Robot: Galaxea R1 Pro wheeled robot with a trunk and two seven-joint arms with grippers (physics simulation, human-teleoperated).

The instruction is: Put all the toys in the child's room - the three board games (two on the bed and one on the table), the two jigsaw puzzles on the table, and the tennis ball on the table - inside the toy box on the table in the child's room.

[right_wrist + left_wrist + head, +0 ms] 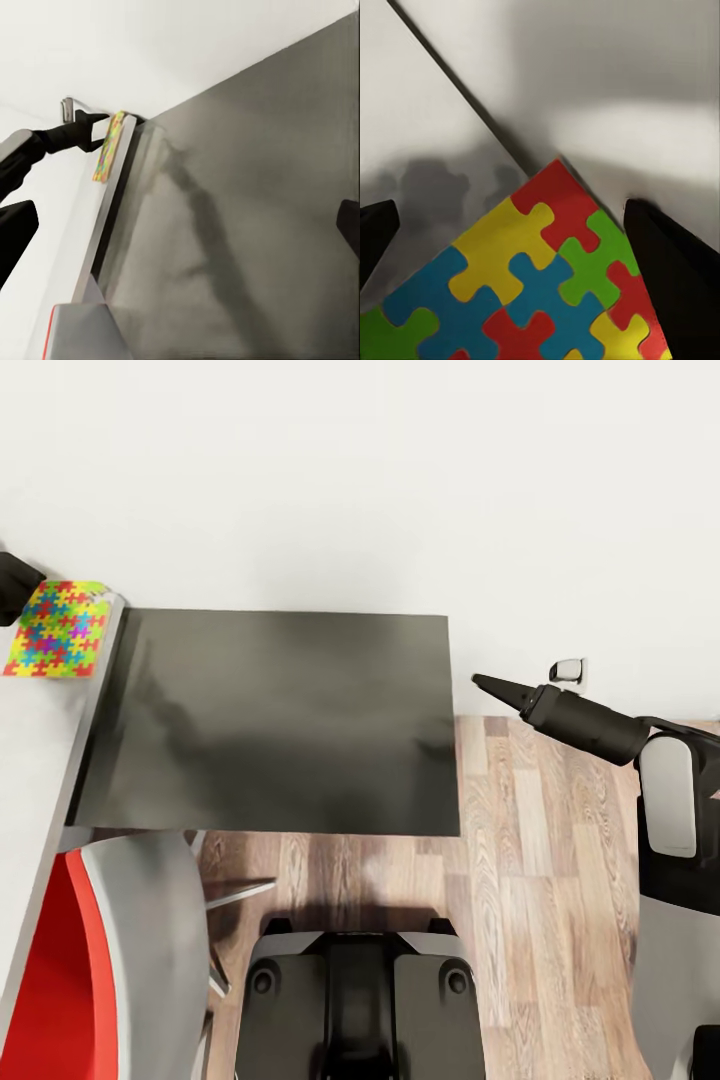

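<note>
A bright multicoloured jigsaw puzzle [58, 629] lies flat, apparently at the pale table's [35, 760] far corner

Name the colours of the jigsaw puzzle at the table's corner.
The jigsaw puzzle has interlocking red, yellow, blue and green pieces, clearest in the left wrist view.

Lighting's soft and even, pretty bright on the white wall [400, 480]. The dark cabinet top [280, 720] shows hazy smeared reflections, no hard glare. Blurry gripper shadows fall on the table [427, 127] beside the jigsaw puzzle [532, 285]. Renders look slightly soft overall.
</note>
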